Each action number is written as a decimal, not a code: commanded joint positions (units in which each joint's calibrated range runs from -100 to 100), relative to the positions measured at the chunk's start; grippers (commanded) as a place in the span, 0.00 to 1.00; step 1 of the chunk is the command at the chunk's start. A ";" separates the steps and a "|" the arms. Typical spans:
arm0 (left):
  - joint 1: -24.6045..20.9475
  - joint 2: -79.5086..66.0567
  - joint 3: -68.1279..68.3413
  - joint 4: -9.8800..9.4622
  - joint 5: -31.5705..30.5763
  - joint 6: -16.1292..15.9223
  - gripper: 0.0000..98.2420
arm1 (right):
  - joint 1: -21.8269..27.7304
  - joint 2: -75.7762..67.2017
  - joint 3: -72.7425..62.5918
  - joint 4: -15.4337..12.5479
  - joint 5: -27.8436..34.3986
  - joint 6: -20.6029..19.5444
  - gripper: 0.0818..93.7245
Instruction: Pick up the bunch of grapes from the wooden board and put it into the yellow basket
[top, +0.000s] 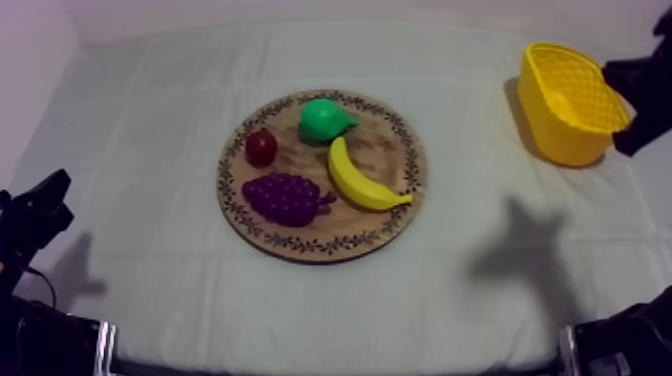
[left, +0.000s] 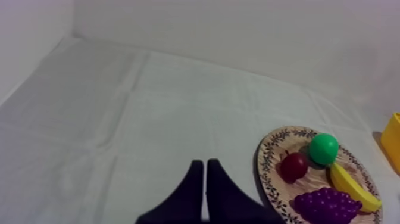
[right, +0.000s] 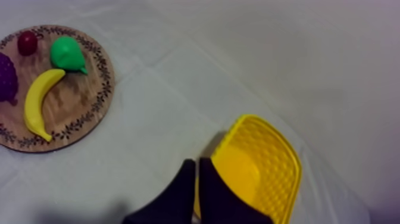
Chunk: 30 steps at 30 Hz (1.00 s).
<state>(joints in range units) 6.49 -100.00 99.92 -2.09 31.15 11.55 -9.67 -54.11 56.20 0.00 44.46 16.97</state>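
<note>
The purple bunch of grapes (top: 288, 197) lies on the front left part of the round wooden board (top: 385, 232), between a small red fruit (top: 261, 147) and a banana (top: 365, 180). A green pear (top: 323, 120) sits at the back. The yellow basket (top: 570, 100) stands at the far right. My right arm (top: 645, 85) reaches in beside it; my right gripper (right: 197, 168) is shut on nothing above the right rim of the basket (right: 262, 167), with the grapes (right: 6, 77) far off. My left gripper (left: 204, 171), also shut and bare, rests low at the left (top: 45, 200), short of the grapes (left: 327, 205).
The grey-white cloth lies bare between the board and the basket and along the table's front, where the right arm casts a shadow (top: 520, 250). A wall runs along the table's back edge. The board's rim (left: 266, 173) is well clear of my left fingertips.
</note>
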 joint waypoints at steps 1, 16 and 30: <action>-0.01 0.00 -0.04 -0.04 -0.03 0.00 0.00 | -0.92 7.57 -10.77 -0.77 2.59 0.42 0.01; -0.01 0.00 -0.04 -0.04 -0.03 0.00 0.00 | -10.12 32.84 -46.39 -4.99 23.40 2.48 0.01; -0.01 0.00 -0.04 -0.04 -0.03 0.00 0.00 | -18.16 48.73 -67.34 -6.95 39.97 2.96 0.01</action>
<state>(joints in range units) 6.49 -100.00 99.92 -2.09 31.15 11.55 -27.13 -7.22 -7.94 -7.08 82.96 20.06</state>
